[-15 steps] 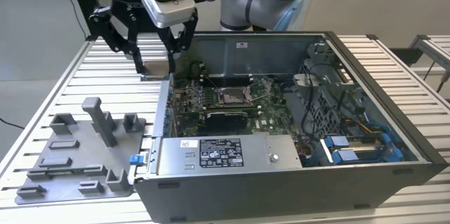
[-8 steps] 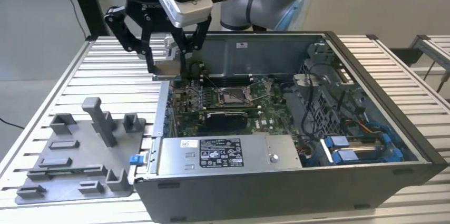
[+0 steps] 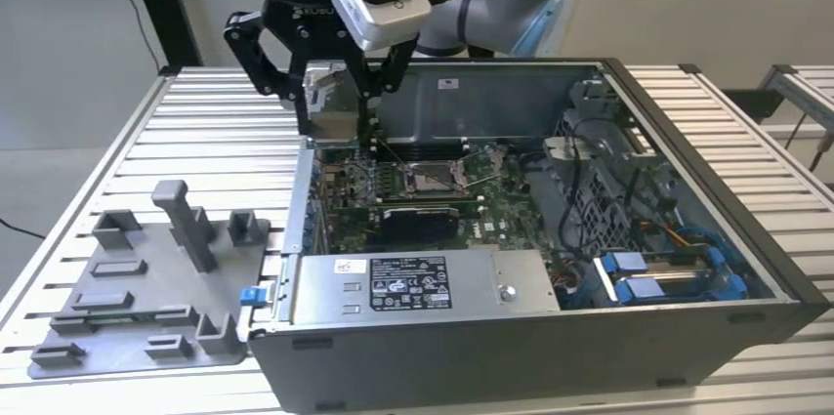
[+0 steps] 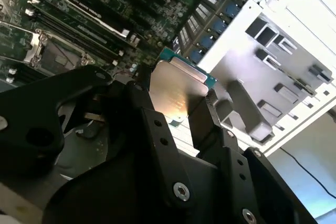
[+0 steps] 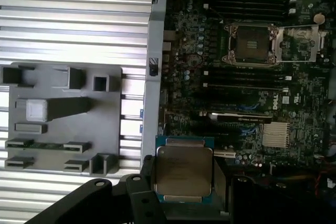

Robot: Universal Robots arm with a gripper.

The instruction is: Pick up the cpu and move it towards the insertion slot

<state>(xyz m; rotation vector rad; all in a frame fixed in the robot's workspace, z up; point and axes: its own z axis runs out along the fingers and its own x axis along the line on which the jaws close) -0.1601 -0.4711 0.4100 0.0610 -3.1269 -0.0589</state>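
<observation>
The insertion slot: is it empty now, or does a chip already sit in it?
Empty: the insertion slot shows a bare centre in the first wrist view, and the hand holds the cpu apart from it.

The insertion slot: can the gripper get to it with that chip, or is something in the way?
Probably yes. The gripper holds the cpu above the edge of the open case, and the insertion slot lies bare from above, nothing covering it.
</observation>
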